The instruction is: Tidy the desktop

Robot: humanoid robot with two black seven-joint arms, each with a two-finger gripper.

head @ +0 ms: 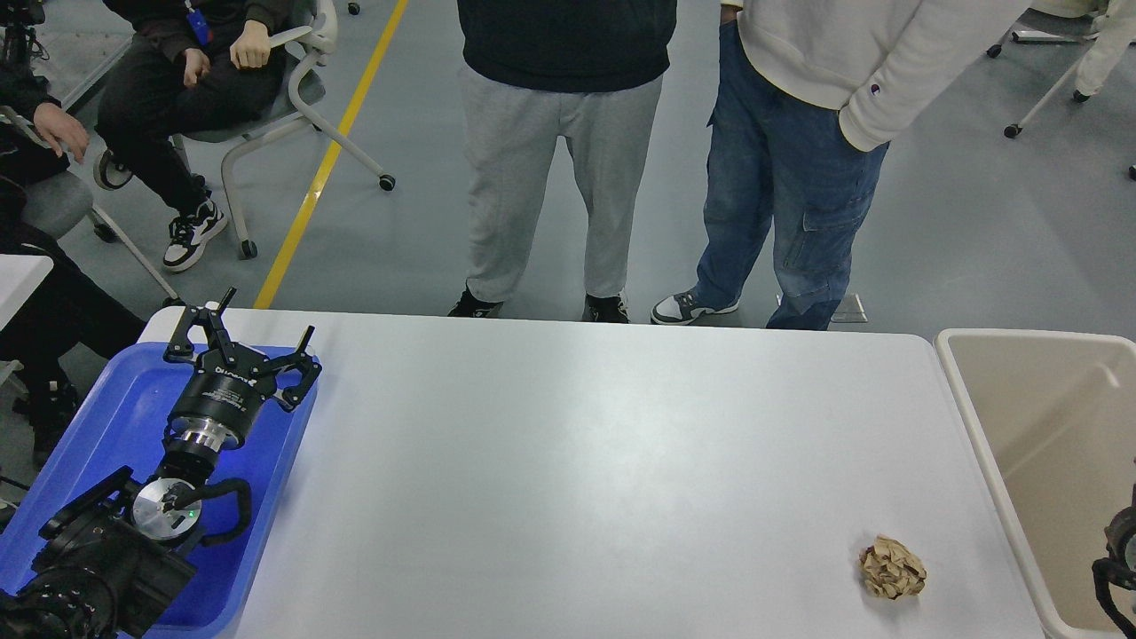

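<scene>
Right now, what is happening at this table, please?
A humanoid robot is tidying the desktop. Its left claw is open and holds nothing; it hovers above the blue tray at the left edge. Only a small part of the right arm shows at the lower right, so the state of that claw cannot be seen. One crumpled brown paper ball lies on the desktop near the beige bin, and nothing touches it. Two people stand behind the table and watch.

White matte desktop (577, 461), rounded corners
</scene>
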